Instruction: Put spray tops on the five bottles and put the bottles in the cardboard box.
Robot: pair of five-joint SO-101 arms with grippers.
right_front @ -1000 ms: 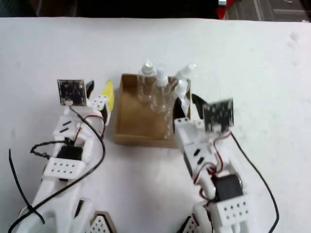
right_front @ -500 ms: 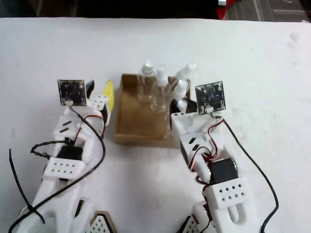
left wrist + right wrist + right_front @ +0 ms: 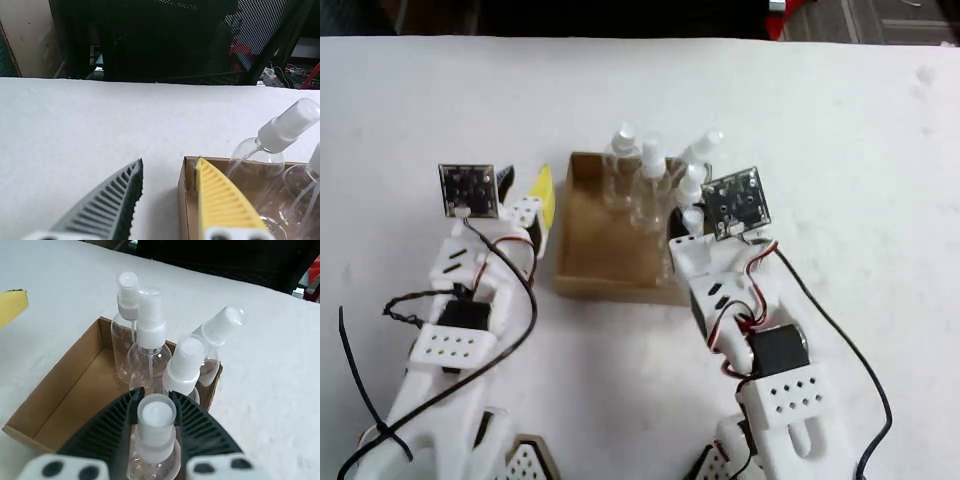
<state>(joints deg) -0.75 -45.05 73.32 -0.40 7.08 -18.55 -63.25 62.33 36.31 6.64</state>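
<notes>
The cardboard box (image 3: 595,250) lies between my two arms. Several clear bottles with white spray tops (image 3: 645,175) stand in its far right corner; in the right wrist view they are bunched together (image 3: 150,335). My right gripper (image 3: 155,391) is shut on the neck of one more bottle (image 3: 155,422) with a spray top, held upright by the box's right wall (image 3: 692,215), close in front of the others. I cannot tell whether it rests on the bottom. My left gripper (image 3: 169,161) is open and holds nothing; it sits at the box's far left corner (image 3: 187,170), the yellow finger (image 3: 542,195) along the wall.
White table (image 3: 840,130) lies all round, with free room to the far side and right. The table's far edge meets a dark area (image 3: 165,40). Loose black cables (image 3: 350,370) run along both arms.
My right arm has swung left and turned its wrist, bringing its gripper onto the bottle next to the others at the box's right side. The left arm has stayed put.
</notes>
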